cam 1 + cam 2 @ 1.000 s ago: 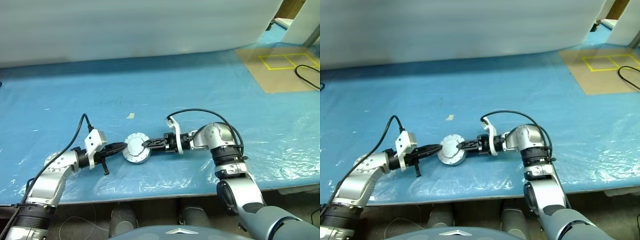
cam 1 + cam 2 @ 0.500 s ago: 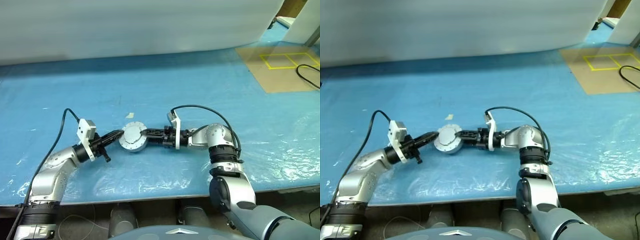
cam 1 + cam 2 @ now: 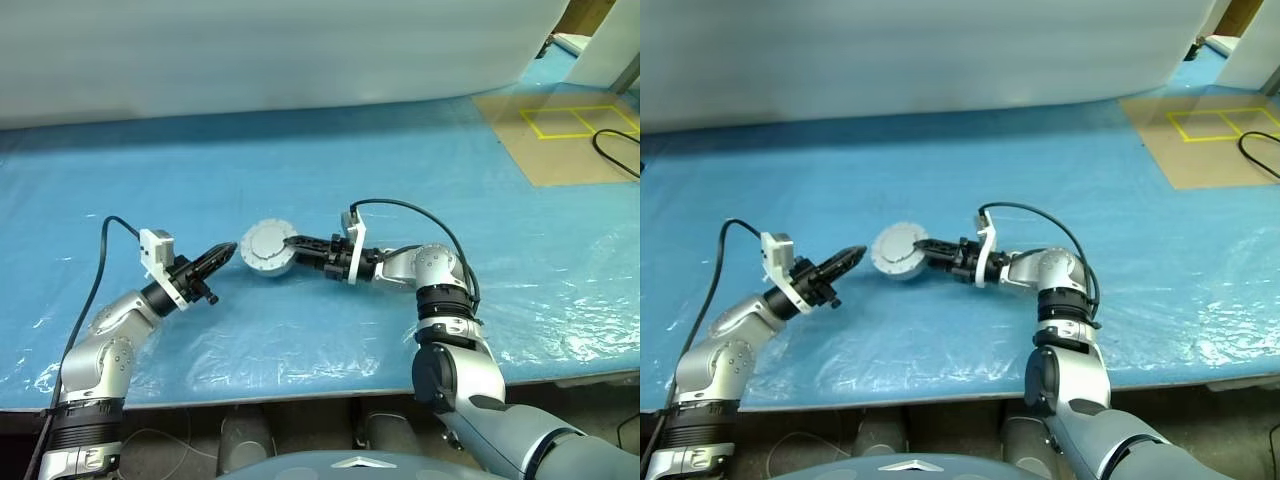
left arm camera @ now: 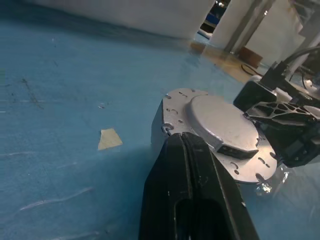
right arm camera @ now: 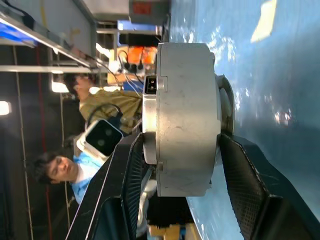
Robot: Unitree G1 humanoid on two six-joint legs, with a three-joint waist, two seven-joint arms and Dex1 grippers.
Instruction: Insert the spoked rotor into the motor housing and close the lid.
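Right tool: points toward the robot's left, fingers clamped on the sides of the housing, one at each flank. Housing held at its edge, raised off the table, turned so a flat silvery face with a raised round centre shows to the head camera; in the right wrist view its thick grey side wall stands between the two fingers. Whether the rotor is inside cannot be told.

Left tool: fingers pressed together, holding nothing; tip aimed at the housing, just beside its rim, apart from it. In the left wrist view the joined black fingers rise toward the perforated flange of the housing.

Table: covered in blue sheeting. Small pale scrap on it, near the housing. Brown panel with yellow outlined squares at the far right corner, a black cable lying across it.

Two people beyond the housing in the right wrist view.
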